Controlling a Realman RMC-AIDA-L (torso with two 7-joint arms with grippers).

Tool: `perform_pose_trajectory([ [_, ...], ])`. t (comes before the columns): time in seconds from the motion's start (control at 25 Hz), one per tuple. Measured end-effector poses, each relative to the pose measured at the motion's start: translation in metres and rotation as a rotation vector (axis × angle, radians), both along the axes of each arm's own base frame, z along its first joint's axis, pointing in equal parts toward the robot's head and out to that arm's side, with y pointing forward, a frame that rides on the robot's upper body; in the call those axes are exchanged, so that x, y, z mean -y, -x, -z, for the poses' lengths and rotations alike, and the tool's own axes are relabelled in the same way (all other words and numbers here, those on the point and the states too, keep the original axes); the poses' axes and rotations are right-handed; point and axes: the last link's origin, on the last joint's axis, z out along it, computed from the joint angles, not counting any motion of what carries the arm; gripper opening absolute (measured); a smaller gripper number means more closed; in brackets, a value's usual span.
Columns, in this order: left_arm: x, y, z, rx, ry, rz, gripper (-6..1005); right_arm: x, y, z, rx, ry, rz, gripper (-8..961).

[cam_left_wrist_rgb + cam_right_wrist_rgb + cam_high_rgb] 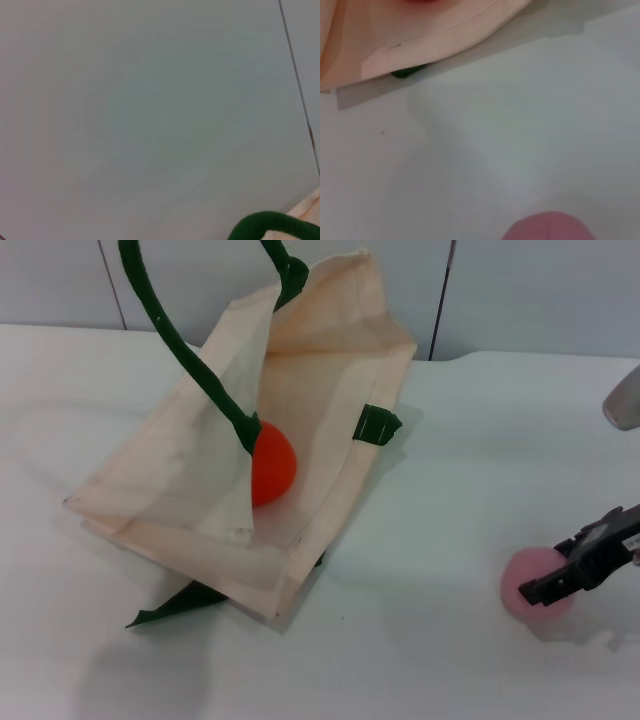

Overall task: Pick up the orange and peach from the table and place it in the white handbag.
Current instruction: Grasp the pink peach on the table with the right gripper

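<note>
Orange (272, 465) sits in handbag (330, 390); right pincer (560, 585) reaches for one peach (530, 585).

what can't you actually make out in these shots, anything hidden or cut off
- Left gripper: in no view; the green handle runs off the head view's top edge, so what lifts it is unseen.
- Right gripper: at the peach in the head view; whether it grips is unclear.
- Orange: partly hidden by the white handbag flap and handle.
- Peach in the right wrist view: cut off by the edge.
</note>
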Motion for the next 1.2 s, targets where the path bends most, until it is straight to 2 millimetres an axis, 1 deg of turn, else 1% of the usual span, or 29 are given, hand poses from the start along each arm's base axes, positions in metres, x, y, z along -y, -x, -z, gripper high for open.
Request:
perform_pose_trajectory([
  [0.44, -0.001, -0.001, 0.0, 0.001, 0.001, 0.003, 122, -0.005, -0.002, 0.007, 0.009, 0.003, 0.006, 862],
  [0.6, -0.001, -0.001, 0.0, 0.001, 0.001, 0.003, 122, -0.007, -0.003, 0.006, 0.02, -0.002, 0.008, 862],
  [0.68, -0.001, -0.001, 0.0, 0.001, 0.0, 0.003, 122, -0.008, -0.003, 0.005, 0.019, -0.008, 0.008, 767],
  [0.92, -0.001, 0.0, -0.001, 0.003, -0.004, -0.002, 122, -0.01, -0.003, 0.004, 0.021, -0.026, 0.005, 713],
  [1.2, -0.001, 0.0, -0.001, 0.002, -0.003, -0.001, 122, -0.011, -0.005, 0.005, 0.063, -0.02, -0.007, 682],
])
